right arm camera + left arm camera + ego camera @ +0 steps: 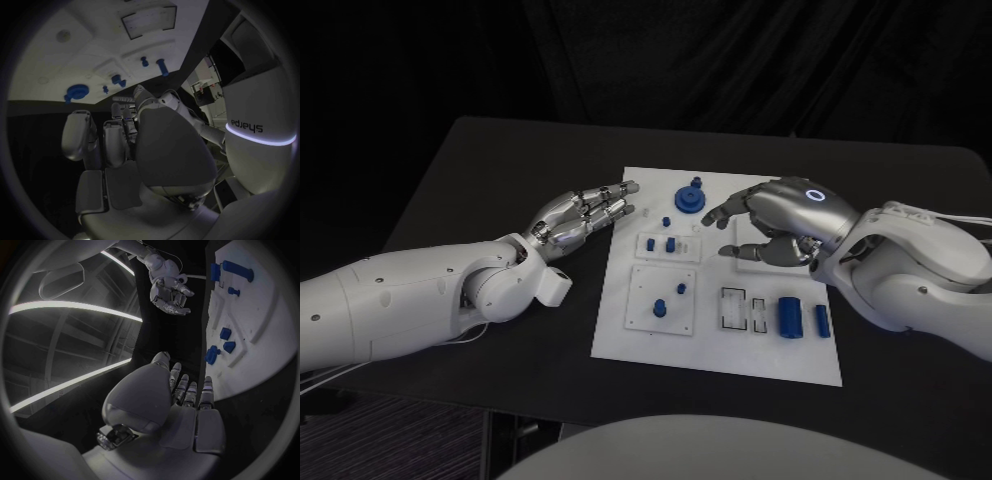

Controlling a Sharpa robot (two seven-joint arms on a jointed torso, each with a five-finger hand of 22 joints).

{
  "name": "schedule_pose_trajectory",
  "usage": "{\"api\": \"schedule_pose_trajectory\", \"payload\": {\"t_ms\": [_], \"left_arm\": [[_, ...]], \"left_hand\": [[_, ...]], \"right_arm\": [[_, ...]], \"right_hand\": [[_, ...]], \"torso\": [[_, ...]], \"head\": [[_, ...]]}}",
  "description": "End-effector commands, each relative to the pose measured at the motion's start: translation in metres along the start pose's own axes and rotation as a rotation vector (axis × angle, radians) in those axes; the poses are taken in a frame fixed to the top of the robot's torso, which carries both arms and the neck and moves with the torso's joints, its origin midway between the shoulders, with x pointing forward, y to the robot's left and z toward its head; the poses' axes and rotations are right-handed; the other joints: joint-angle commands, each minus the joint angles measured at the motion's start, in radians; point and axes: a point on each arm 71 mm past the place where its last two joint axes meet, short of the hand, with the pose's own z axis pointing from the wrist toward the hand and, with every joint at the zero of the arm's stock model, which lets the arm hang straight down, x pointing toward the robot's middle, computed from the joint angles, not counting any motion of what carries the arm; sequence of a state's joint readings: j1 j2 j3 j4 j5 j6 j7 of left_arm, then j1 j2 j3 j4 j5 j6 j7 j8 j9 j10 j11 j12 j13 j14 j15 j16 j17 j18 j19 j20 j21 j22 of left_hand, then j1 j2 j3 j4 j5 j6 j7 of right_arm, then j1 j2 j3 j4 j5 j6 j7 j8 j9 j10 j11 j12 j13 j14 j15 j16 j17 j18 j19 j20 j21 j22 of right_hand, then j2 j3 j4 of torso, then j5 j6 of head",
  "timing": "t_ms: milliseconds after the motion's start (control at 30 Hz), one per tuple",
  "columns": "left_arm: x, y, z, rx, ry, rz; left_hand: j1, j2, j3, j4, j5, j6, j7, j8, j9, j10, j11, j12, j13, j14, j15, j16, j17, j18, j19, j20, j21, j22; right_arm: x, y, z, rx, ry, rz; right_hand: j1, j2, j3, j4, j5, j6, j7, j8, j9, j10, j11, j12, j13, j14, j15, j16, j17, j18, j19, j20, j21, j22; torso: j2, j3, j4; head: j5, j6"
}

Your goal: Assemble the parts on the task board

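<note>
On the near right of the task board, at about 5 o'clock from its centre, two blue cylinders lie with long axes running near to far. The left hand at 10 o'clock hovers empty, fingers straight. The right hand at 2 o'clock holds nothing, fingers apart. A round blue gear sits at 12 o'clock.

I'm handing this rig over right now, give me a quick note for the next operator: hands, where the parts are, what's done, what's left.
Left hand: open, holds nothing, beside the left edge of the task board, over the black table.
Right hand: over the board's right side, fingers curled; it holds nothing.
Parts: blue round part at the board's far end; small blue pieces in the upper plate; two more in the lower plate; two blue cylinders lying near the right edge.
Done: some small pieces appear seated.
Left: the cylinders still lie loose beside the empty outlined slots.
</note>
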State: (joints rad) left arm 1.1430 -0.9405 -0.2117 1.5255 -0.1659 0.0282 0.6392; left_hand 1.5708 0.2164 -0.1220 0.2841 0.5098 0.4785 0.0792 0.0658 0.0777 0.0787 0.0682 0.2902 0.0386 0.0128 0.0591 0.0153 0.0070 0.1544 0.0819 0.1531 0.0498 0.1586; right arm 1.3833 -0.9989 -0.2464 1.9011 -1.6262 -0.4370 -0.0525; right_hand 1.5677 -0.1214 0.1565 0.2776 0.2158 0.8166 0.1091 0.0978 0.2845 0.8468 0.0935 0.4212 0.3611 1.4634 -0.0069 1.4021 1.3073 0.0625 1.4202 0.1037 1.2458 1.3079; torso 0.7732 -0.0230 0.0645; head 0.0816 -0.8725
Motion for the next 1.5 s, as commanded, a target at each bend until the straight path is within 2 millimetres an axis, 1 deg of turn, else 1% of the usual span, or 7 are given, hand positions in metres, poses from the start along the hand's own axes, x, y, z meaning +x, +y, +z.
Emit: {"api": "schedule_pose_trajectory", "payload": {"t_ms": [33, 200, 233, 433, 567, 1000, 1500], "left_arm": [[0.001, -0.003, 0.000, 0.035, -0.017, 0.012], [0.003, -0.007, -0.003, 0.066, -0.030, 0.020], [0.004, -0.009, -0.004, 0.076, -0.033, 0.022], [0.007, -0.015, -0.005, 0.106, -0.040, 0.030], [0.009, -0.016, -0.004, 0.107, -0.036, 0.028], [0.008, -0.015, -0.004, 0.090, -0.023, 0.019], [0.006, -0.014, -0.005, 0.079, -0.019, 0.014]], "left_hand": [[-0.008, -0.007, 0.001, 0.005, -0.006, -0.015, -0.001, 0.001, -0.001, -0.004, -0.002, -0.002, -0.001, -0.005, -0.009, -0.008, -0.003, 0.007, -0.004, -0.015, 0.000, -0.002], [-0.029, -0.026, -0.018, 0.005, -0.007, -0.104, -0.004, -0.019, -0.019, -0.014, -0.015, -0.021, -0.003, -0.011, -0.022, -0.014, -0.006, -0.012, -0.010, -0.046, -0.002, -0.013], [-0.036, -0.036, -0.028, 0.004, -0.003, -0.149, -0.004, -0.027, -0.029, -0.015, -0.018, -0.026, -0.004, -0.013, -0.024, -0.015, -0.007, -0.018, -0.032, -0.054, -0.017, -0.051], [-0.067, -0.048, -0.065, 0.004, 0.004, -0.198, -0.021, -0.032, -0.043, -0.019, -0.039, -0.052, -0.006, -0.013, -0.047, -0.015, -0.007, -0.028, -0.081, -0.084, -0.049, -0.154], [-0.061, -0.034, -0.062, 0.002, 0.010, -0.163, -0.021, -0.027, -0.039, -0.020, -0.039, -0.055, -0.007, -0.013, -0.047, -0.015, -0.007, -0.029, -0.081, -0.085, -0.049, -0.154], [-0.044, -0.016, -0.050, 0.000, 0.009, -0.131, -0.011, -0.022, -0.036, -0.019, -0.026, -0.051, -0.006, -0.013, -0.032, -0.015, -0.007, -0.030, -0.080, -0.071, -0.048, -0.151], [-0.031, -0.008, -0.039, -0.003, 0.010, -0.104, -0.004, -0.016, -0.032, -0.011, -0.016, -0.036, -0.004, -0.013, -0.022, -0.015, -0.007, -0.026, -0.079, -0.058, -0.047, -0.148]], "right_arm": [[-0.014, -0.013, -0.012, 0.127, -0.127, 0.185], [-0.016, -0.040, -0.033, 0.304, -0.070, 0.240], [-0.013, -0.048, -0.039, 0.365, -0.034, 0.249], [0.001, -0.070, -0.065, 0.573, 0.078, 0.263], [0.008, -0.079, -0.080, 0.665, 0.087, 0.227], [0.020, -0.063, -0.102, 0.772, 0.143, -0.013], [0.046, -0.035, -0.103, 0.759, 0.221, 0.005]], "right_hand": [[0.077, 0.022, 0.046, -0.043, 0.099, 0.083, 0.024, 0.038, 0.010, 0.102, -0.029, 0.091, 0.039, 0.018, -0.004, -0.010, 0.040, 0.009, 0.002, -0.003, -0.006, 0.169], [0.071, 0.007, 0.102, -0.045, 0.031, 0.154, 0.009, 0.061, 0.019, 0.126, -0.060, 0.288, 0.174, 0.006, -0.025, -0.032, 0.015, 0.014, -0.012, -0.024, -0.030, 0.162], [0.011, -0.009, 0.088, -0.010, -0.013, 0.176, -0.004, 0.076, 0.028, 0.307, -0.073, 0.613, 0.502, -0.049, -0.030, -0.106, -0.062, 0.039, -0.086, -0.025, -0.163, 0.125], [-0.178, -0.015, 0.047, 0.011, -0.057, 0.174, 0.001, 0.101, 0.052, 0.386, -0.053, 0.909, 0.853, 0.012, -0.004, 0.065, 0.136, 0.051, -0.159, -0.006, -0.250, 0.113], [-0.228, -0.027, 0.036, 0.009, -0.034, 0.220, -0.038, 0.213, 0.137, 0.724, -0.083, 1.150, 1.210, 0.107, -0.031, 0.169, 0.263, -0.018, 0.049, -0.024, 0.123, 0.205], [-0.585, -0.104, 0.021, 0.021, -0.034, 0.226, -0.072, 0.349, 0.300, 0.724, -0.118, 1.150, 1.210, 0.107, -0.070, 0.169, 0.263, -0.063, 0.151, -0.068, 0.325, 0.263], [-0.632, -0.115, 0.011, 0.022, -0.061, 0.222, -0.085, 0.395, 0.405, 0.724, -0.130, 1.150, 1.210, 0.107, -0.089, 0.169, 0.263, -0.063, 0.151, -0.086, 0.325, 0.263]], "torso": [[-0.003, -0.0005, 0.0013], [-0.009, -0.0029, -0.0010], [-0.009, -0.0035, -0.0025], [-0.012, -0.0046, -0.0041], [-0.019, -0.0054, -0.0062], [-0.023, -0.0007, -0.0137], [-0.023, -0.0006, -0.0179]], "head": [[-0.019, 0.000], [-0.034, 0.000], [-0.043, 0.000], [-0.083, 0.000], [-0.120, 0.000], [-0.244, 0.000], [-0.260, 0.000]]}}
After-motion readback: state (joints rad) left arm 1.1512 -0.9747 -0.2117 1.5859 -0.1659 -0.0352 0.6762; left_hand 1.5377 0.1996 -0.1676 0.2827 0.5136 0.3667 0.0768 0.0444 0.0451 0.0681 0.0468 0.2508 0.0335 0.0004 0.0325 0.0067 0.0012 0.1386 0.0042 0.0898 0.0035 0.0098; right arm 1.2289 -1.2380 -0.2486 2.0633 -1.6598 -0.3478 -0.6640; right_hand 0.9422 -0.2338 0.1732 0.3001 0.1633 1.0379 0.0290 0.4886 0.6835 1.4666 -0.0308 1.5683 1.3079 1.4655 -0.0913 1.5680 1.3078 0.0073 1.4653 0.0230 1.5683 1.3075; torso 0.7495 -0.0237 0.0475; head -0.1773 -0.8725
